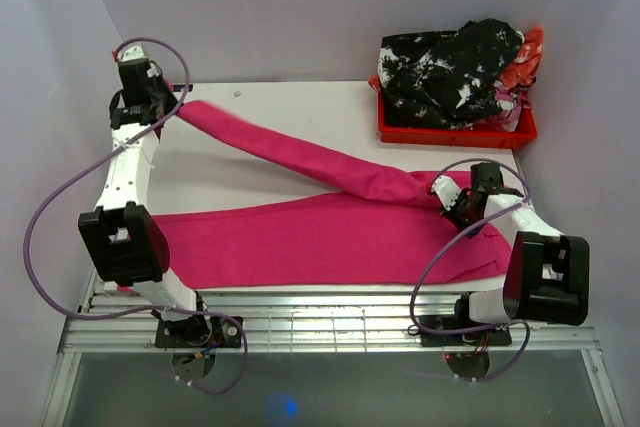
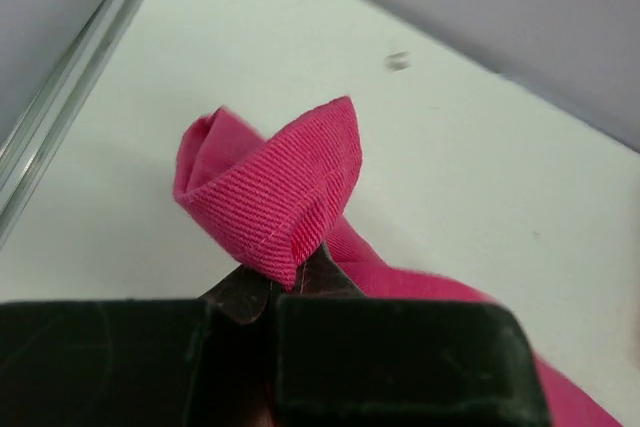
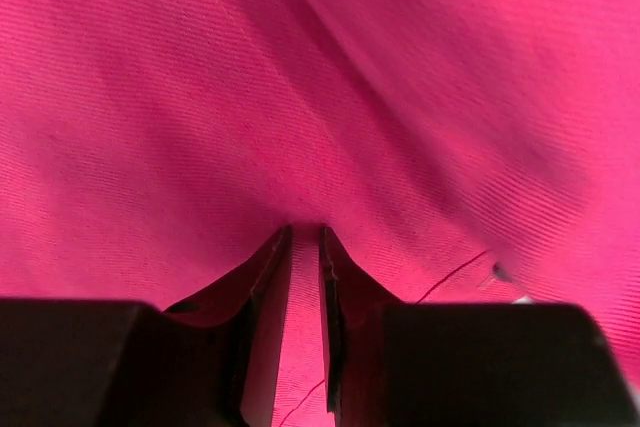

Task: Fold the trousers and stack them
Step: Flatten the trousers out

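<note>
The trousers (image 1: 300,237) were seen spread on the table (image 1: 300,112) to the near left of the red crate (image 1: 455,134). One leg was laid flat along the table edge furthest from the crate and the other was drawn out in a diagonal. The cuff of that diagonal leg was pinched in the closed jaws of the left gripper (image 2: 288,282), well to the left of the crate and about level with it (the hem was curled into a loop above the fingertips). The upper end of the same leg, just on the near side of the crate, lay under the right gripper (image 3: 305,247), whose jaws were drawn nearly together with no cloth between them. The long axis of the held leg thus lay between the two grippers, running leftward from below the crate. It was judged that the fold would turn on the cuff being carried away from the crate's level onto the flat leg, the left arm being the nearer to it.
</note>
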`<state>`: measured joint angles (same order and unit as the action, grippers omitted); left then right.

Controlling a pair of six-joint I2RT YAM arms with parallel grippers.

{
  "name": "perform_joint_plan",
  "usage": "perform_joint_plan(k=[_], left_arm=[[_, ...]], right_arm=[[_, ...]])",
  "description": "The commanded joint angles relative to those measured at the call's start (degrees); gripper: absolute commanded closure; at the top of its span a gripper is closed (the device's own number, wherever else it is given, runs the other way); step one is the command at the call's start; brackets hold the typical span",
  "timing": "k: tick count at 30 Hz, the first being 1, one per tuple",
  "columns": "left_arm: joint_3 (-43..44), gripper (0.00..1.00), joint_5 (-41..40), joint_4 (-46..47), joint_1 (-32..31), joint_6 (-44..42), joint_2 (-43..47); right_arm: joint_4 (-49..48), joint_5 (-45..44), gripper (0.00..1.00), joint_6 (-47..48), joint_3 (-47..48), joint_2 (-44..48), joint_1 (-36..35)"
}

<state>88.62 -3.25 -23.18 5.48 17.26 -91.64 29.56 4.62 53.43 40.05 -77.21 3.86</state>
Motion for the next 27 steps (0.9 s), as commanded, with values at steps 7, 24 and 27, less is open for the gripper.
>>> perform_joint_plan(k=[7, 24, 27], left_arm=[[-1.52, 1.0, -6.07, -12.06, 10.43, 8.67, -10.83], [-8.37, 0.08, 34.35, -9.95, 10.52, -26.12, 1.36], [-9.25, 0.09, 44.0, -13.81, 10.52, -33.24, 3.39]], right_arm=[[-2.76, -8.4, 0.77, 7.29, -7.17, -0.4, 6.15], [18.95, 13.05, 0.33, 14.33, 16.89, 7.96, 8.62], [18.6, 10.33, 0.32, 18.45, 17.34, 4.98, 8.62]])
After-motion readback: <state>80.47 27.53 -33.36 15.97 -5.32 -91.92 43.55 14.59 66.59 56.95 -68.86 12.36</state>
